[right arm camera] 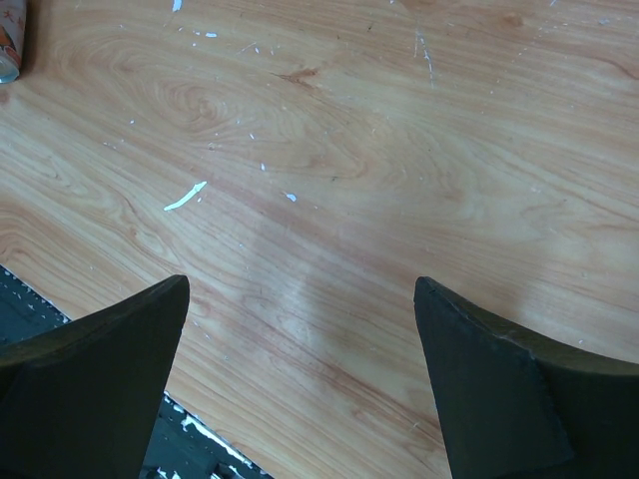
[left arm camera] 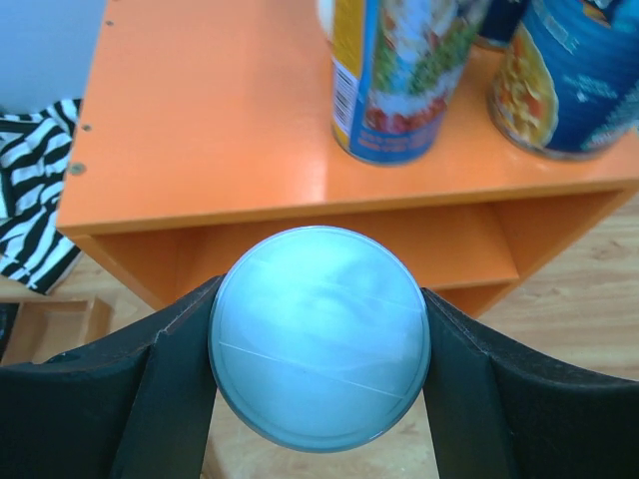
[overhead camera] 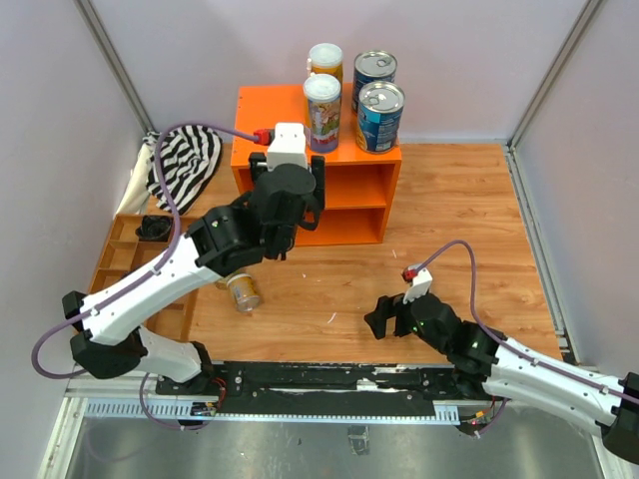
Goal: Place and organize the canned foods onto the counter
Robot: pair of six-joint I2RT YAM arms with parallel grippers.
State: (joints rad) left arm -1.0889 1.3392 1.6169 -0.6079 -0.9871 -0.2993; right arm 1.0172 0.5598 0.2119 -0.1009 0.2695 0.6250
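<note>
The orange counter (overhead camera: 262, 108) stands at the back; its top also fills the left wrist view (left arm camera: 200, 120). On it stand a tall slim colourful can (overhead camera: 321, 112), a small yellowish can (overhead camera: 325, 62) behind it, and two blue cans (overhead camera: 374, 78) (overhead camera: 380, 117). My left gripper (overhead camera: 300, 192) is in front of the counter's left half, shut on a small can whose pale lid (left arm camera: 319, 337) faces the camera between the fingers. Another small yellowish can (overhead camera: 243, 291) lies on its side on the table. My right gripper (overhead camera: 384, 317) is open and empty above bare wood (right arm camera: 300, 329).
A low brown compartmented tray (overhead camera: 125, 261) sits at the left with a black object (overhead camera: 153, 228) in it. A striped cloth (overhead camera: 185, 165) lies behind it. The counter's inner shelf (overhead camera: 354, 190) shows nothing on it. Walls close in both sides.
</note>
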